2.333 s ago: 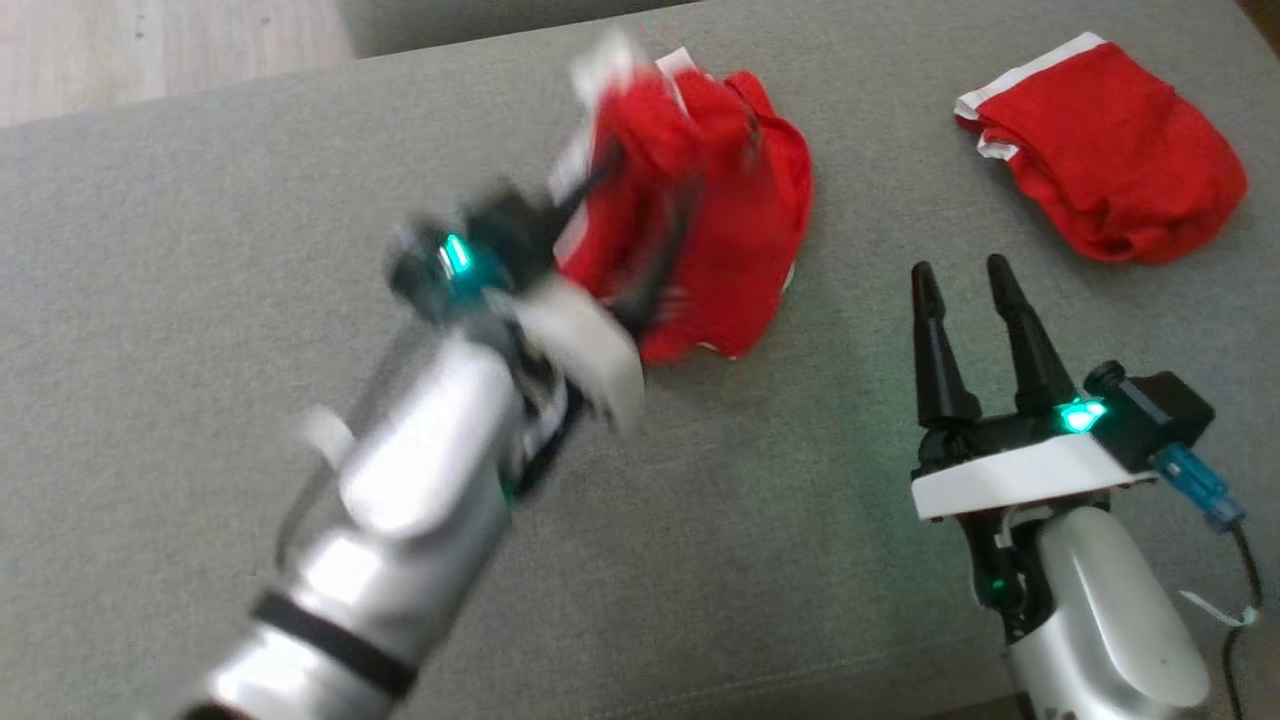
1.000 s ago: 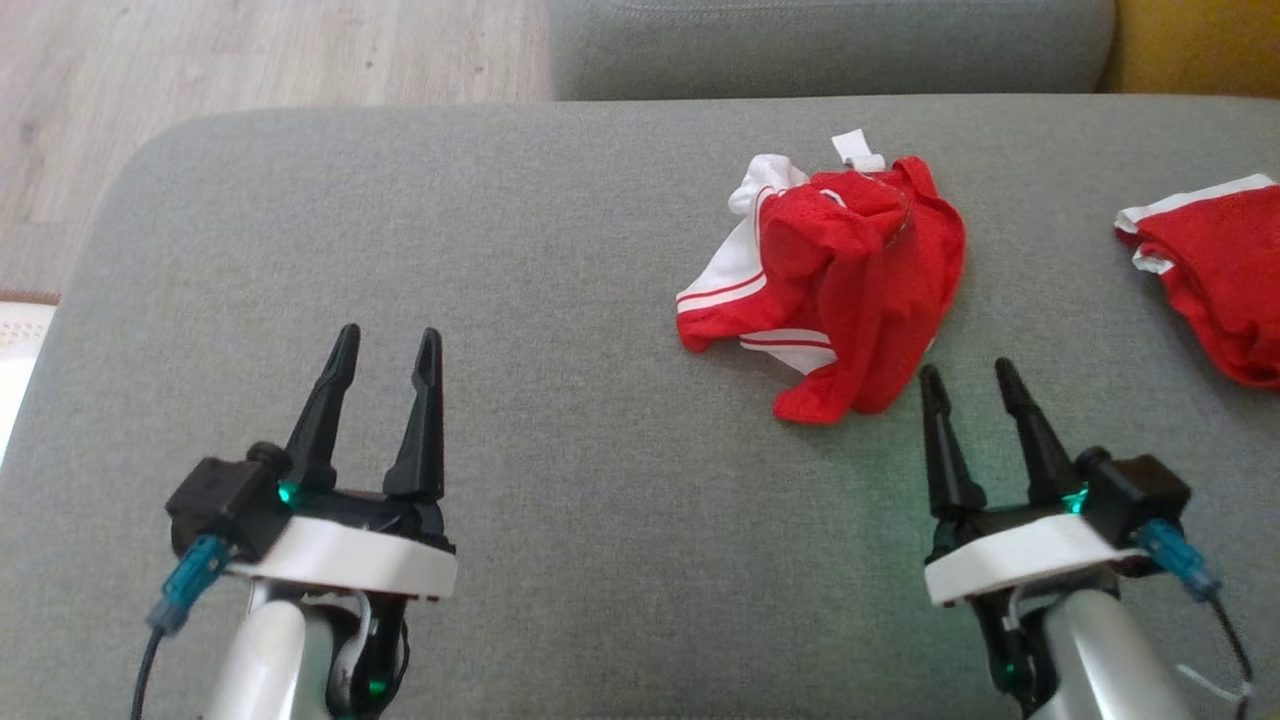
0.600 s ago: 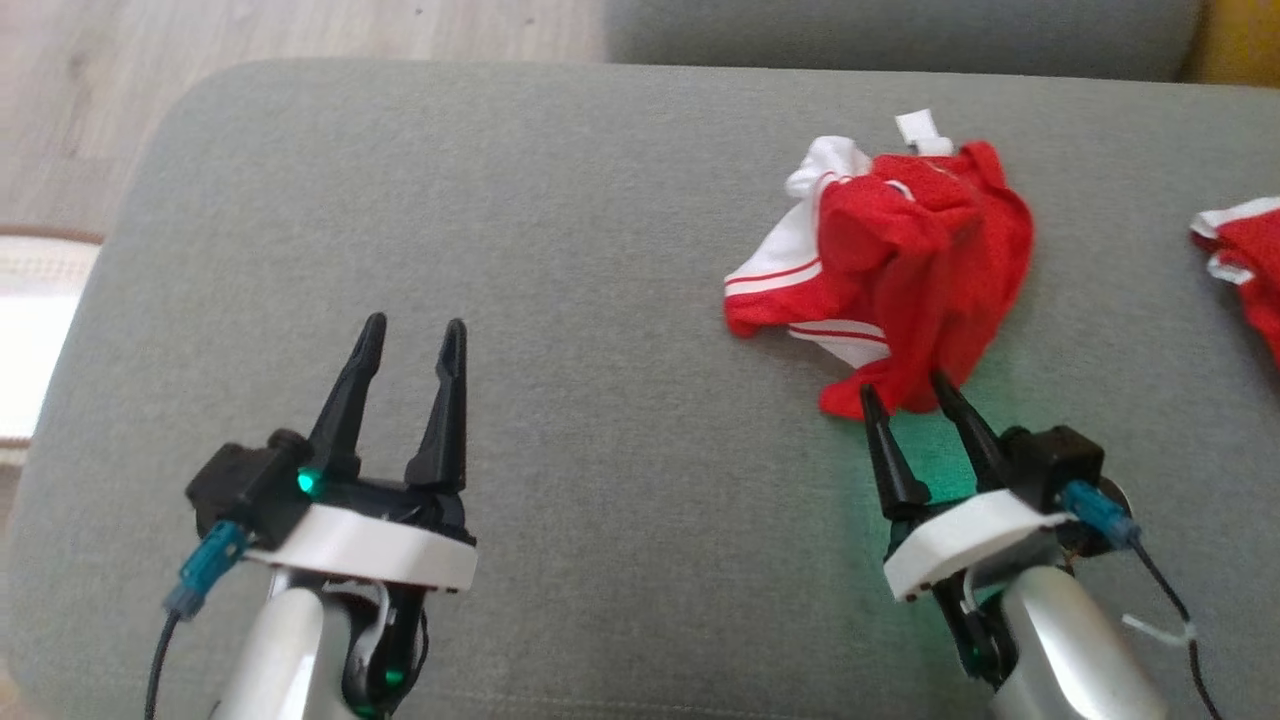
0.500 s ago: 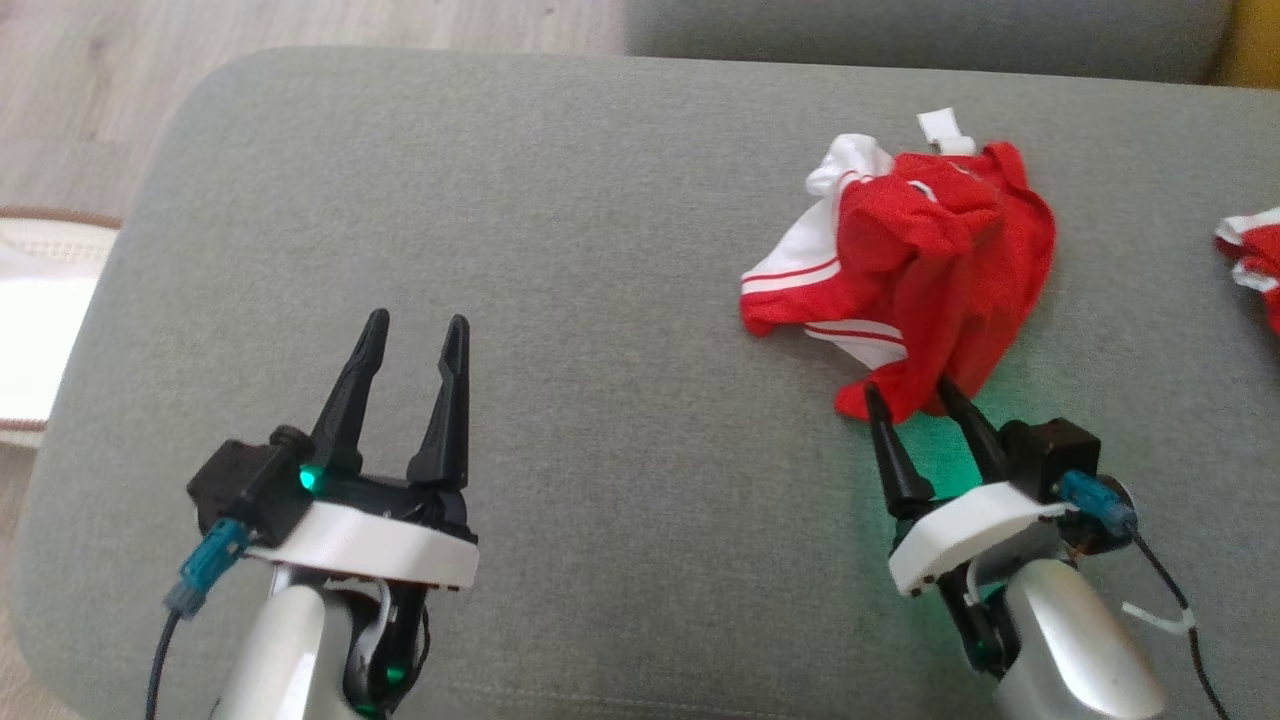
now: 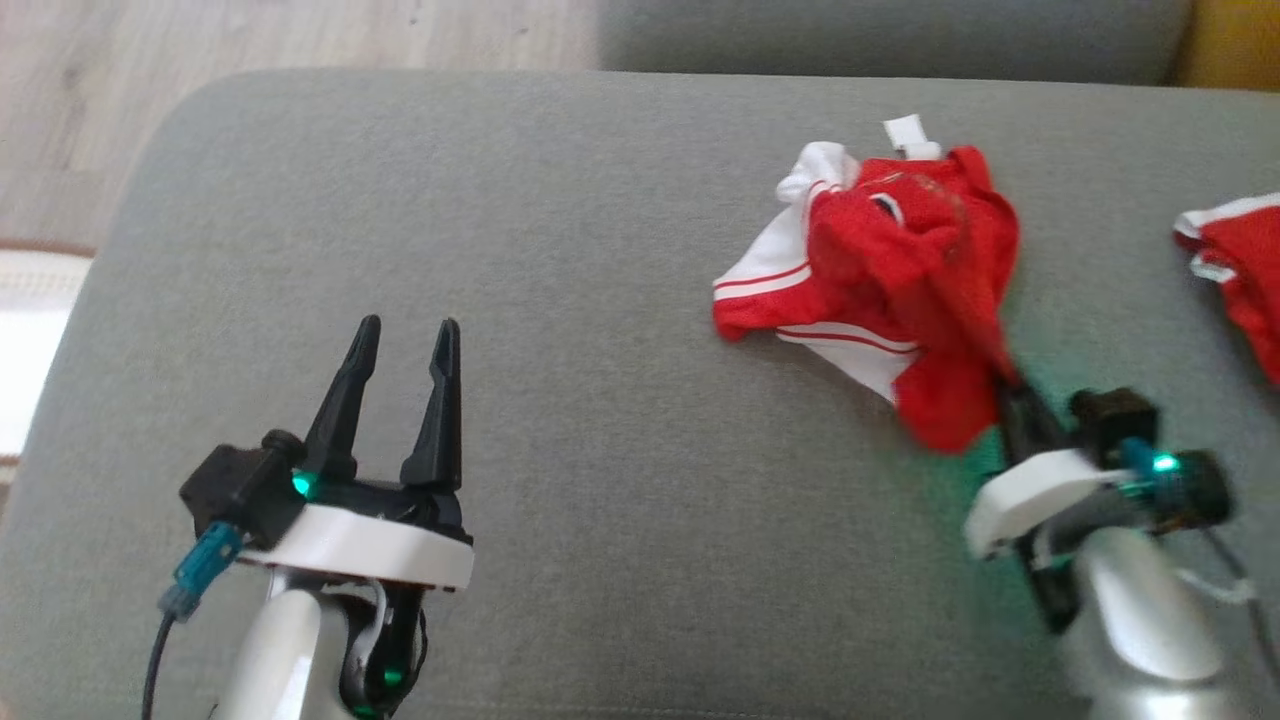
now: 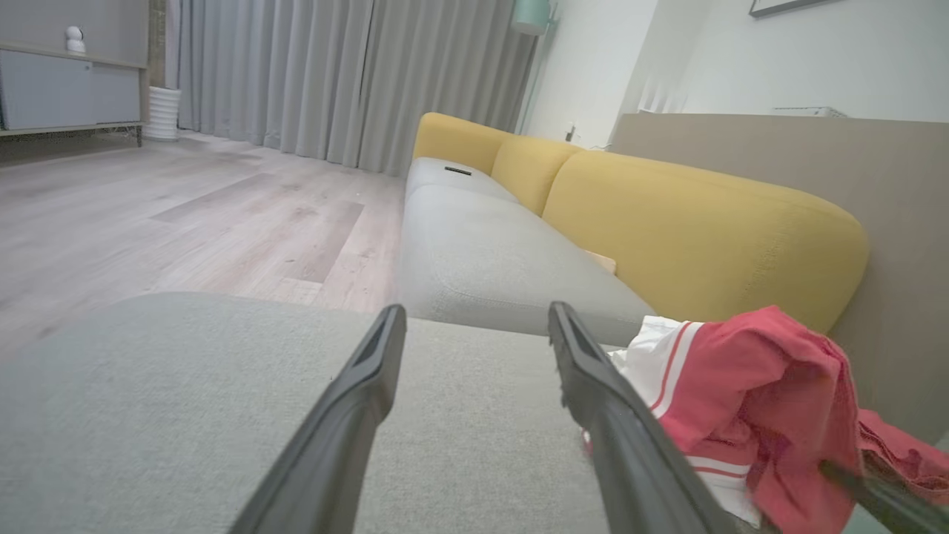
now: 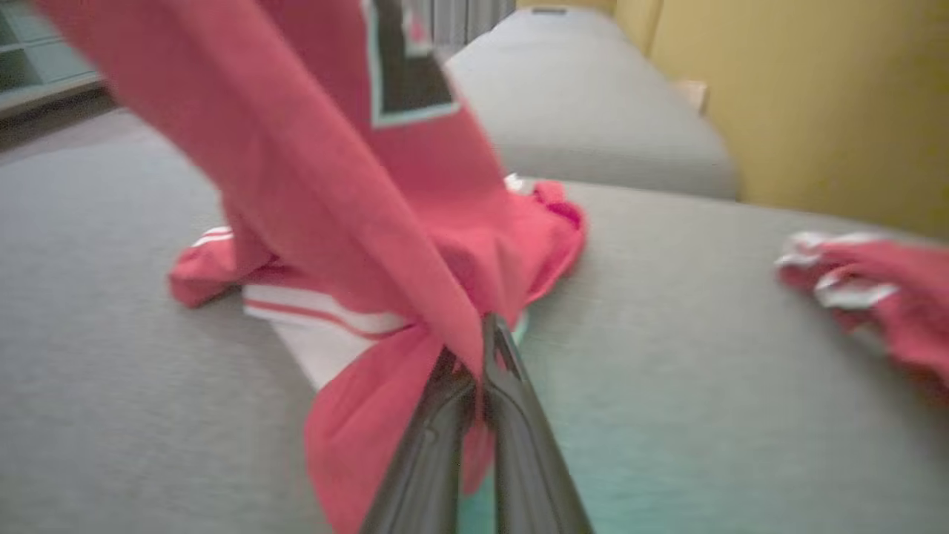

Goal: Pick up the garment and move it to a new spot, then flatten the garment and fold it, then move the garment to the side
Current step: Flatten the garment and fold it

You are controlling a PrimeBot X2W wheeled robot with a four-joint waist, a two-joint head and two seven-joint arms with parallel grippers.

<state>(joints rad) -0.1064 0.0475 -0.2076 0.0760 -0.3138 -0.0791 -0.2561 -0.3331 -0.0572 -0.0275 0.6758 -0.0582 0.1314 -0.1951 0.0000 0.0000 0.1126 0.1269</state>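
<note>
Well — white tag (image 5: 908,133) on garment (image 5: 900,255), illegible.

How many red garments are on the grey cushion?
2. One crumpled red-and-white cloth garment, pinched by the right gripper; a second red-and-white garment at the right edge, partly cut off.

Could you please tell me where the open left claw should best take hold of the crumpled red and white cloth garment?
Probably grip the white, red-striped flap of the crumpled red and white cloth garment, coming in low from the robot's left with the left claw. It juts flat and free there, opposite the corner pinched by the right claw.
</note>
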